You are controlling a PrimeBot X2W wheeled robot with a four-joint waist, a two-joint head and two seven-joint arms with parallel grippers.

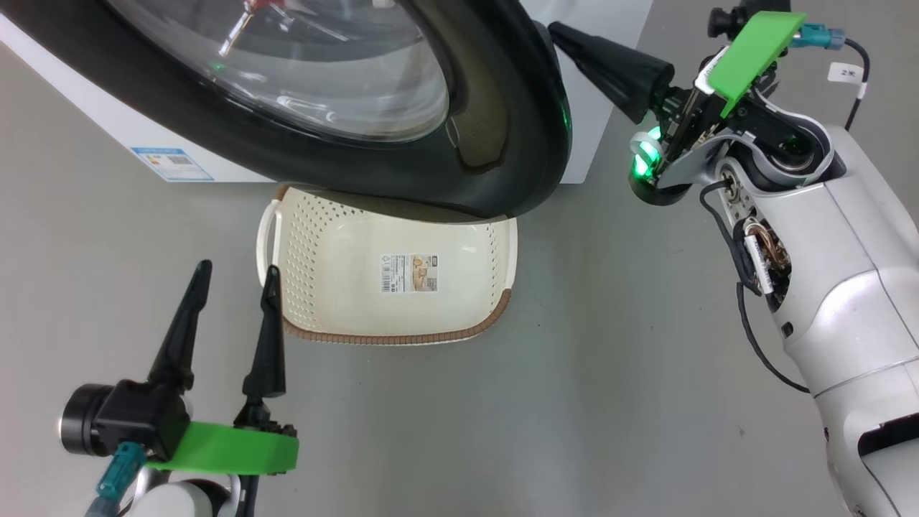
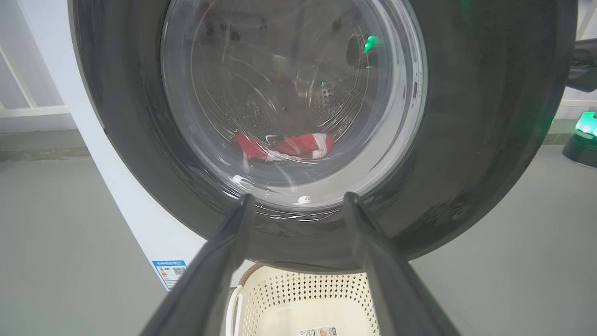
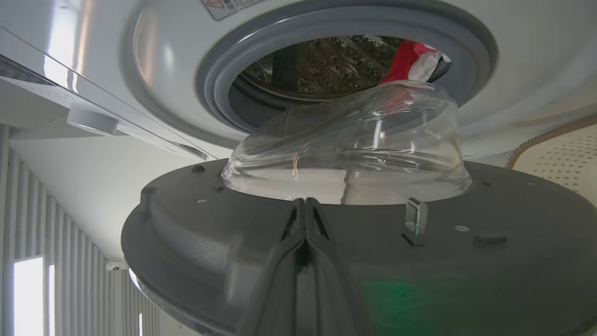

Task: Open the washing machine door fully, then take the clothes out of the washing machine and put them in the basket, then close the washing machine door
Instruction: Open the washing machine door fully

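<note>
The washing machine door (image 1: pixel 502 108), with its glossy black rim and clear glass bowl, stands partly open over the far end of the basket (image 1: pixel 395 287). My right gripper (image 1: pixel 558 32) is shut and empty. Its tips lie at the door's grey inner face (image 3: pixel 186 233), just below the glass bowl (image 3: pixel 345 144). Red and white clothes (image 3: pixel 410 56) lie in the steel drum behind the grey rubber ring; they also show through the glass (image 2: pixel 289 145). My left gripper (image 1: pixel 237 269) is open and empty, low in front of the door (image 2: pixel 466 140), left of the basket.
The white washing machine (image 2: pixel 140 224) carries a blue label (image 1: pixel 172 164) at its low corner. My right arm's pale forearm (image 1: pixel 847 273), with loose cables, fills the right side. Grey floor (image 1: pixel 502 431) spreads around the cream basket, which has a paper sticker (image 1: pixel 409 273) inside.
</note>
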